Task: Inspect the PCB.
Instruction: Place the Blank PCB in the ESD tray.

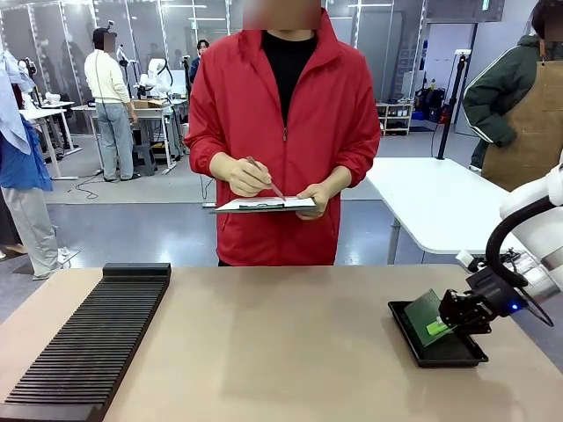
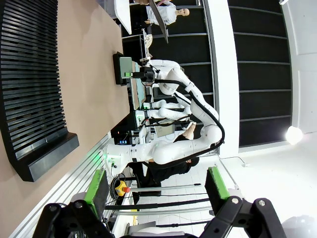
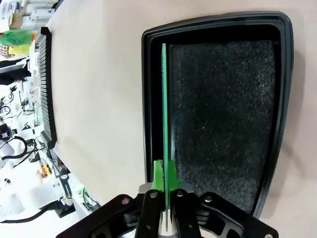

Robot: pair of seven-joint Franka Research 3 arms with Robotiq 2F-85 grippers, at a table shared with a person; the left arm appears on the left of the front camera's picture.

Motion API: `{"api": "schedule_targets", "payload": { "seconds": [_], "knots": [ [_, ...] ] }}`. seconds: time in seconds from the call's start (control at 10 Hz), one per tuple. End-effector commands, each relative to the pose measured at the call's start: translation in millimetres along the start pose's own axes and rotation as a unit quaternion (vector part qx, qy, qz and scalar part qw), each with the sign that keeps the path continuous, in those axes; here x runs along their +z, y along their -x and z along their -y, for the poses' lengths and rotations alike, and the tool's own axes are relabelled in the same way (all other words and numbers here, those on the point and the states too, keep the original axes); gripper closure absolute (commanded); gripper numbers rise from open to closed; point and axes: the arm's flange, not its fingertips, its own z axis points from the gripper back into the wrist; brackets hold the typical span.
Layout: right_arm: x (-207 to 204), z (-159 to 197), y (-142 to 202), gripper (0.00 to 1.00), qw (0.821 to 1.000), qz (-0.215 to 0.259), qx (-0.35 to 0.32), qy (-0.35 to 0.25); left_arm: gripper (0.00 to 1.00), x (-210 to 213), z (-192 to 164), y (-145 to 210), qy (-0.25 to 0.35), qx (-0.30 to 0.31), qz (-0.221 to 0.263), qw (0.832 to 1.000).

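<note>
Pinched flat between the right gripper's (image 3: 165,171) jaws, the PCB (image 3: 164,104) stands on edge over the black tray (image 3: 282,99), likely tilted so its face can be checked. Seen from the front, its green face (image 1: 426,309) shows; the wrist camera catches just the thin edge. Across the table a person's hand (image 1: 248,176) writes on a clipboard (image 1: 264,204). Left gripper (image 2: 156,186) jaws are spread, empty.

The ridged black rack (image 1: 88,343) runs off the front view's bottom-left corner.
</note>
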Motion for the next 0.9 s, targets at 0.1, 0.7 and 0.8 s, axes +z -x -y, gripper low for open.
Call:
{"api": "schedule_targets", "payload": {
  "seconds": [0.1,0.7,0.8],
  "knots": [
    [-15,-4,-14,0.97,1.0,0.015,-0.019,0.011,0.0,1,1,1,-0.004,-0.001,0.001,1.0],
    [-28,-23,4,0.32,0.995,0.047,-0.012,0.089,0.0,1,1,1,-0.004,-0.001,0.001,1.0],
    [-24,-28,6,0.2,0.993,0.053,-0.009,0.102,0.0,1,1,1,-0.004,-0.001,0.001,1.0]
  ]
}}
